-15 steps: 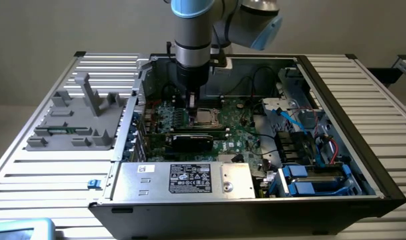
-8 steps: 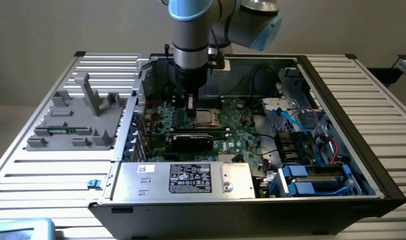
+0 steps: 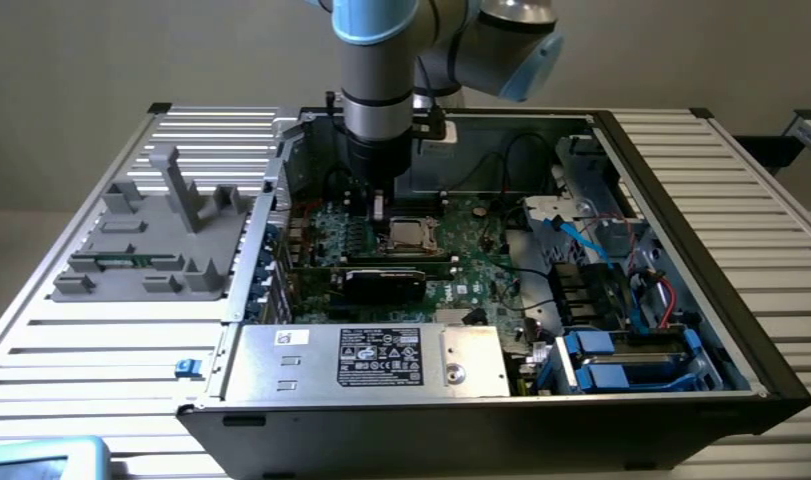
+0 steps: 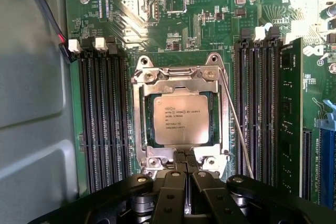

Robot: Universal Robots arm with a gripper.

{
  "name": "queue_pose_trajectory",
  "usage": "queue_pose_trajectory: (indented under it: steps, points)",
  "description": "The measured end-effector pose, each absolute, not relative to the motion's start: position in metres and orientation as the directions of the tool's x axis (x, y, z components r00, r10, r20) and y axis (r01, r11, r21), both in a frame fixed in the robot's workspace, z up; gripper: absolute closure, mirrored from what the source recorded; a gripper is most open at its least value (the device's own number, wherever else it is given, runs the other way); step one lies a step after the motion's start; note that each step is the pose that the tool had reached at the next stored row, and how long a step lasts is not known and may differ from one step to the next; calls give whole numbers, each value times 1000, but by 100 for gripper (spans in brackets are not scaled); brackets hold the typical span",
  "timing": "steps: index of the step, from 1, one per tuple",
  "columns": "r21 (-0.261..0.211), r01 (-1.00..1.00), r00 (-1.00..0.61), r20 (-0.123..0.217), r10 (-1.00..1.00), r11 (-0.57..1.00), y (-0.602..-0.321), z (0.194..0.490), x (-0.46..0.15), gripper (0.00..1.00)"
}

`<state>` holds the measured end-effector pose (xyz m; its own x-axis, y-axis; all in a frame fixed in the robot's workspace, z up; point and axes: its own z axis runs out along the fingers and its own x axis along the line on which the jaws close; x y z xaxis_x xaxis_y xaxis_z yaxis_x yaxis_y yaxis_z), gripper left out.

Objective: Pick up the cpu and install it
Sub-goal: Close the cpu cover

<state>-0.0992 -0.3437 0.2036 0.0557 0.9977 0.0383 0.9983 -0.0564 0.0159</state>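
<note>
The open computer case [image 3: 485, 430] lies on the slatted counter [image 3: 745, 250], with its labelled power supply [image 3: 365, 362] nearest in the exterior view. Behind that, a black card [image 3: 385, 283] stands on the green motherboard [image 3: 479, 270]. Just past the card, the cpu [image 4: 181, 120] lies flat in its socket. The metal socket frame [image 4: 137, 108] surrounds it, and rows of black memory slots [image 4: 105, 119] run along both sides. The claw [image 4: 185, 157] hangs over the frame's edge, just beside the cpu. Its fingers are drawn together and grip nothing. Farther back, the arm [image 3: 376, 90] rises straight up.
</note>
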Motion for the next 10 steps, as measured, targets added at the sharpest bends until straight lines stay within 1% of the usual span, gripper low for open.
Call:
queue_pose_trajectory:
  steps: [10]
  points:
    - [23, 998, 55, 36, 998, -56, -344, 203, -106, 89]
